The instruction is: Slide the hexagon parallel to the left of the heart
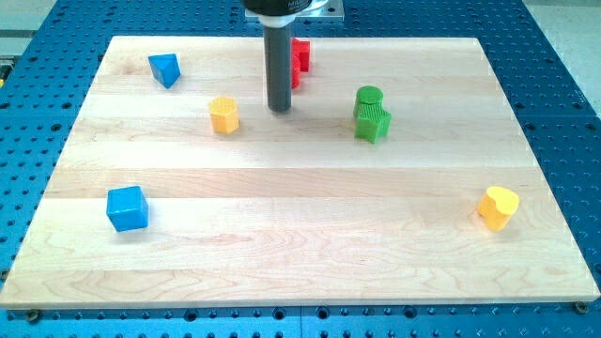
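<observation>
The yellow hexagon [223,115] lies in the upper left part of the wooden board [300,244]. The yellow heart [498,207] lies far off at the view's lower right. My tip [280,110] rests on the board just to the right of the hexagon, with a gap between them, level with the hexagon's top. The rod rises straight up from the tip to the view's top edge.
A red block [300,58] sits partly hidden behind the rod. A green cylinder [369,98] and a green star-like block [373,122] touch at centre right. A blue triangular block [164,69] is upper left, a blue cube [127,207] lower left.
</observation>
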{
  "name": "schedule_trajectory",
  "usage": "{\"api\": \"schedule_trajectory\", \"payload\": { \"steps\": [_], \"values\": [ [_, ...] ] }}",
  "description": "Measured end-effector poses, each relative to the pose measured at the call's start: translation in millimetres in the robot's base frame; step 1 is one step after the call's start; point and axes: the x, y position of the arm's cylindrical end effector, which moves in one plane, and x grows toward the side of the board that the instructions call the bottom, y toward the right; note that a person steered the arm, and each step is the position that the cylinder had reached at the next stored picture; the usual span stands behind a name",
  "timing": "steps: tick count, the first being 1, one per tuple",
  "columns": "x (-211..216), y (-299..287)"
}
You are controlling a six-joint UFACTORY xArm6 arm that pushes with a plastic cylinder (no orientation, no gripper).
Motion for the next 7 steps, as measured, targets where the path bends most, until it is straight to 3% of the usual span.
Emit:
{"api": "schedule_trajectory", "payload": {
  "steps": [1, 2, 3, 4, 5, 6, 7],
  "values": [
    [1, -18],
    [-20, -73],
    [7, -107],
    [66, -70],
    [50, -95],
    [11, -73],
    [61, 13]
  ]
}}
